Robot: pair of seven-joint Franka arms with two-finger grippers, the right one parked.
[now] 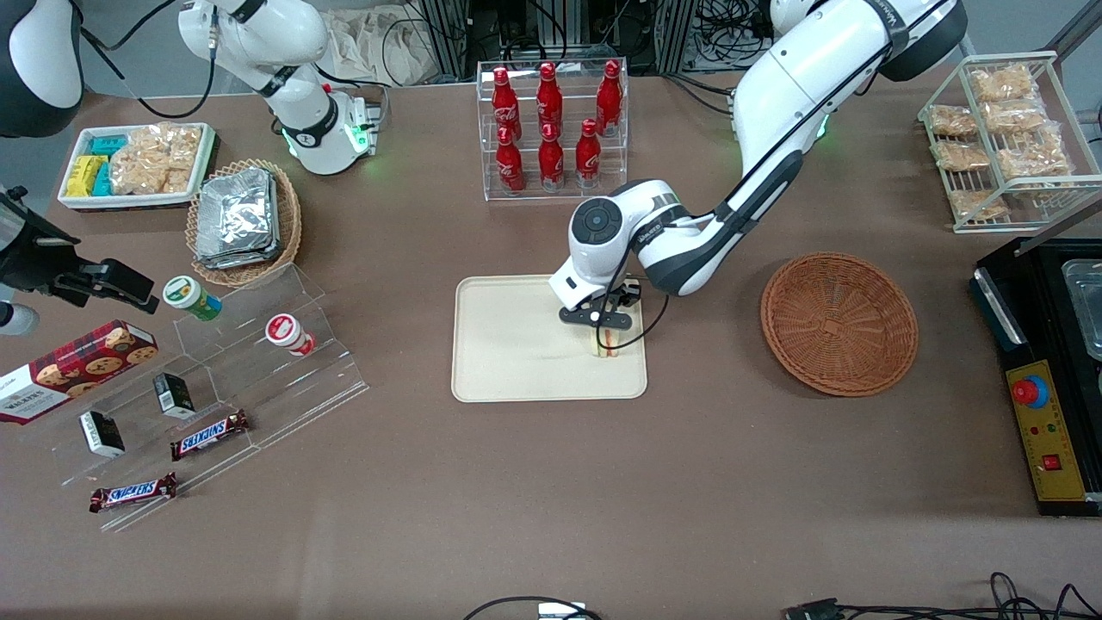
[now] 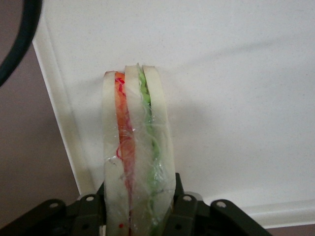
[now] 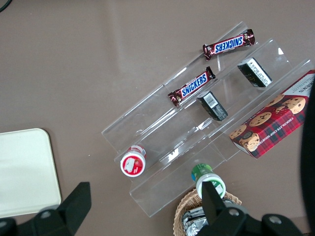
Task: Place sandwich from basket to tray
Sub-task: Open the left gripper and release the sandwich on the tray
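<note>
The sandwich (image 2: 135, 142), a wrapped wedge of white bread with orange, red and green filling, stands on edge between the black fingers (image 2: 183, 206) of my left gripper (image 2: 138, 216), which is shut on it. In the front view the gripper (image 1: 607, 331) holds the sandwich (image 1: 609, 344) low over the cream tray (image 1: 499, 353), near the tray end that faces the basket. Whether the sandwich tip touches the tray surface (image 2: 236, 98) I cannot tell. The reddish-brown wicker basket (image 1: 839, 323) lies beside the tray toward the working arm's end, with nothing in it.
A clear rack of red cola bottles (image 1: 551, 129) stands farther from the camera than the tray. A tan basket of foil packets (image 1: 243, 220) and an acrylic stand with Snickers bars (image 1: 209, 435) lie toward the parked arm's end. A black control box (image 1: 1046, 405) stands by the basket.
</note>
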